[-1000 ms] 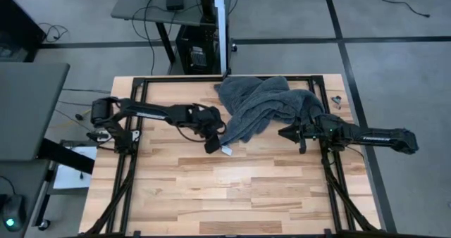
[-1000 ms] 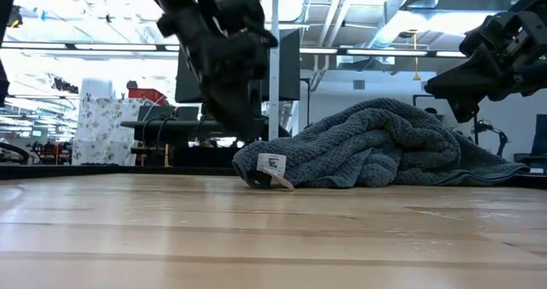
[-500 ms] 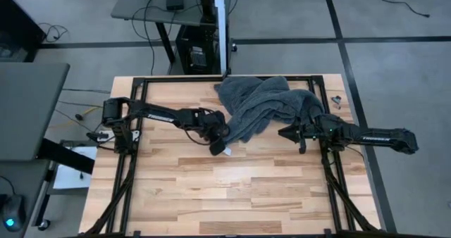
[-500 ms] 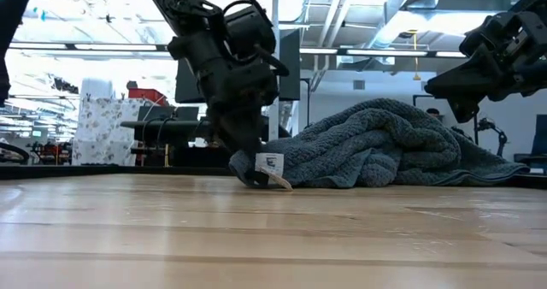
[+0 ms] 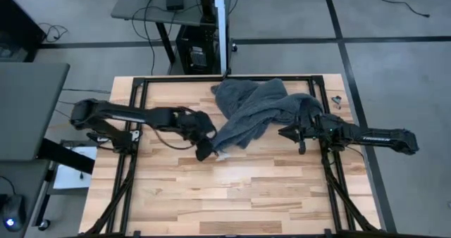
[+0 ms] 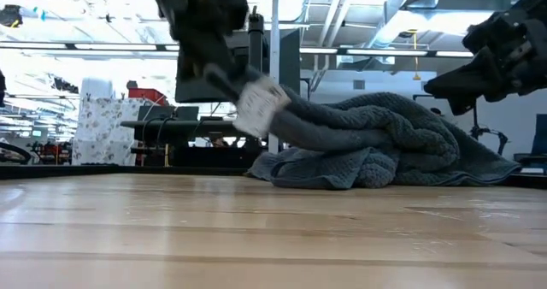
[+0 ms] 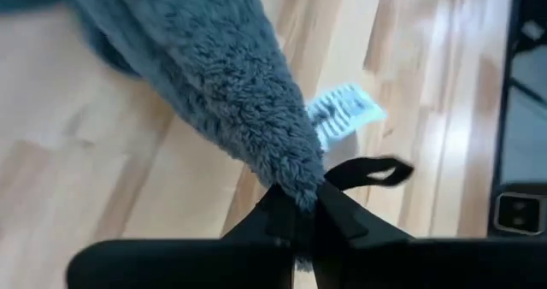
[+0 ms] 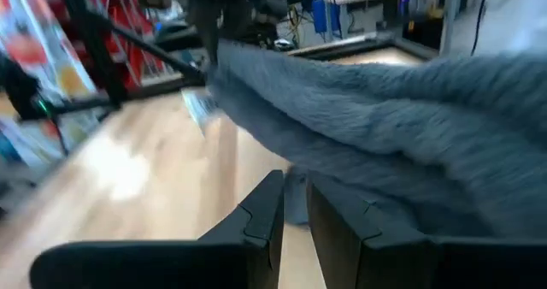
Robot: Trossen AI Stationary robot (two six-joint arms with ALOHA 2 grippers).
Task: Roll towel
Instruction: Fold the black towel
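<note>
From above, the towel (image 5: 257, 110) lay crumpled on the far half of the surface (image 5: 232, 196), right of centre, with one corner drawn out toward the left end effector (image 5: 205, 151), which was clamped on that corner near the middle of the surface. The right end effector (image 5: 287, 133) hovered just beside the heap's right edge; its fingers looked close together and held nothing. From table height, the heap sat in thick, soft folds of dark grey terry, and the pinched corner with its white tag (image 6: 255, 106) was lifted clear of the wood, stretched taut up and away from the pile. The left wrist view showed the fingers (image 7: 335, 212) nipped tight on a tapered tip of fluffy cloth, the tag hanging beside it above the planks. The right wrist view showed that arm's fingers (image 8: 266, 213) narrowly parted in front of the grey folds, touching none. Judging by this, the towel must first be spread flat: the corner should be pulled slowly and low so the thin pinch does not slip, while the right arm takes an opposite corner.
</note>
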